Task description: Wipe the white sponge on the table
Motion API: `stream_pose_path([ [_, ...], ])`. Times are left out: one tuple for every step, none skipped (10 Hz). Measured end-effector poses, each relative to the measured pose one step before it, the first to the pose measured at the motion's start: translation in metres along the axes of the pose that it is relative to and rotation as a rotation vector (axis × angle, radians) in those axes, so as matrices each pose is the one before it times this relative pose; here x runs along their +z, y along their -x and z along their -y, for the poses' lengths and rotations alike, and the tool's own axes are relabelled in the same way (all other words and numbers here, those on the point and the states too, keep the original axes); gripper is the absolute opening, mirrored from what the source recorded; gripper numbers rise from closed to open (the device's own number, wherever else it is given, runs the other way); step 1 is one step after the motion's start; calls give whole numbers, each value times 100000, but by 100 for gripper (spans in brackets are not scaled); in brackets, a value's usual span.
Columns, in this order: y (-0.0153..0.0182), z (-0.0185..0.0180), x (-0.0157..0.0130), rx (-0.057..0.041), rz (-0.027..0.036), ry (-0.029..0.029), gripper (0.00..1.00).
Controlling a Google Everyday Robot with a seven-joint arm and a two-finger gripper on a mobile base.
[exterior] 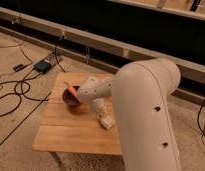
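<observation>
claw – closed tight on the sponge, reaching down from the big white arm | sponge – flat on the tabletop, just toward 3 o'clock of its middle | dark red bowl – at 10 o'clock of the sponge, near, not touching, something orange inside

Just one camera here, up high behind the arm, looking down and forward at the table, pretty close in. The closed gripper sits mid-frame at the white sponge.
</observation>
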Motion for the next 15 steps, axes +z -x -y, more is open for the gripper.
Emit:
stream_pose_path([
  [93, 41, 218, 837, -755, 15, 0],
  [202, -235, 288, 814, -1108, 1128, 0],
  [368, -370, 301, -145, -908, 1226, 0],
  [514, -525, 85, -497, 56, 1878, 0],
  [367, -381, -69, -519, 187, 1315, 0],
  [504, -1095, -342, -1696, 380, 2577, 0],
  [249, -625, -268, -1324, 440, 1268, 0],
  [128, -1019, -560, -1371, 12, 2253, 0],
  [-35, -964, -551, -1116, -292, 2135, 0],
  [-235, -1094, -557, -1329, -680, 2342, 0],
  [-541, -1414, -493, -1754, -1145, 2778, 0],
  [-593, -904, -165, -1221, -1212, 1529, 0],
  [-1351, -1190, -1, -2037, -2805, 1216, 0],
  [-1140, -926, 70, -1468, -2340, 731, 0],
  [-778, -398, 71, -653, -1628, 286, 0],
])
